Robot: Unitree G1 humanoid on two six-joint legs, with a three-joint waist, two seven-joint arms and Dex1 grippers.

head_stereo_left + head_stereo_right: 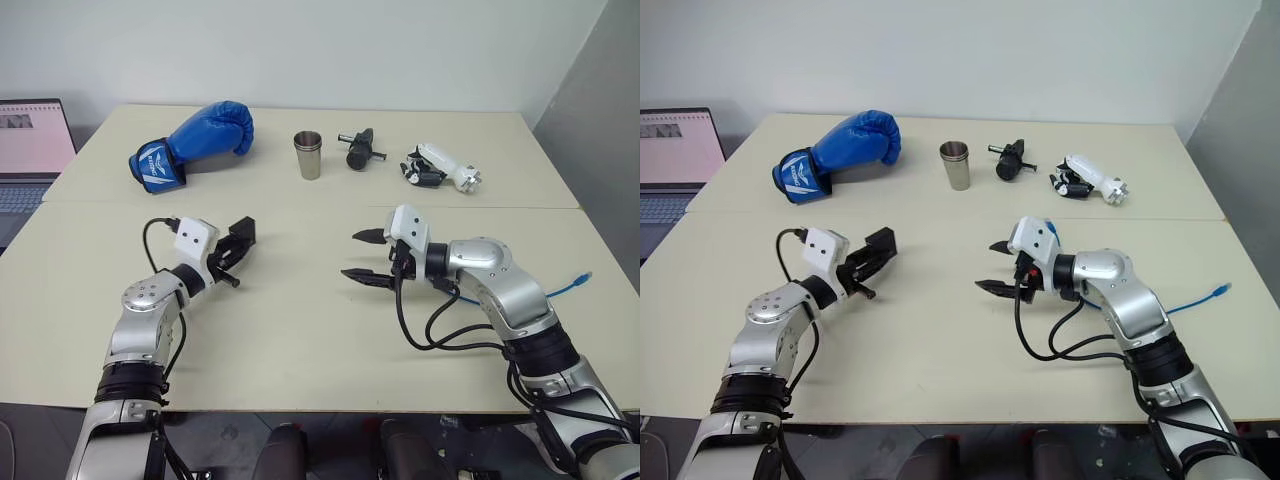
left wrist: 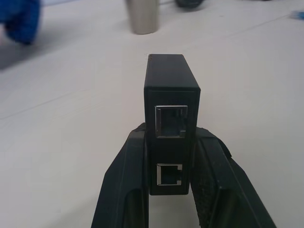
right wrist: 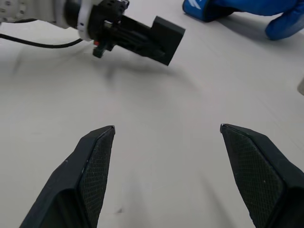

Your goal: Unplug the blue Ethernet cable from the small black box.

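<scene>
Bare table (image 1: pixel 300 330) lies open between the left gripper (image 1: pixel 240 240), clamped on the small black box (image 1: pixel 243 232), and the spread-fingered right gripper (image 1: pixel 365 256); along the far edge stand boxing glove (image 1: pixel 195 143) and metal cup (image 1: pixel 308 154)

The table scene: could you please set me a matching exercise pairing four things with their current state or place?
Things:
1. small black box
2. blue Ethernet cable
3. right pincer
4. blue boxing glove

States:
A. open, holding nothing
B. lying at the table's right edge, behind the right arm
C. clamped in the left pincer, ports vacant
D. lying on the table's far left

Pairs: 1-C, 2-B, 3-A, 4-D
</scene>
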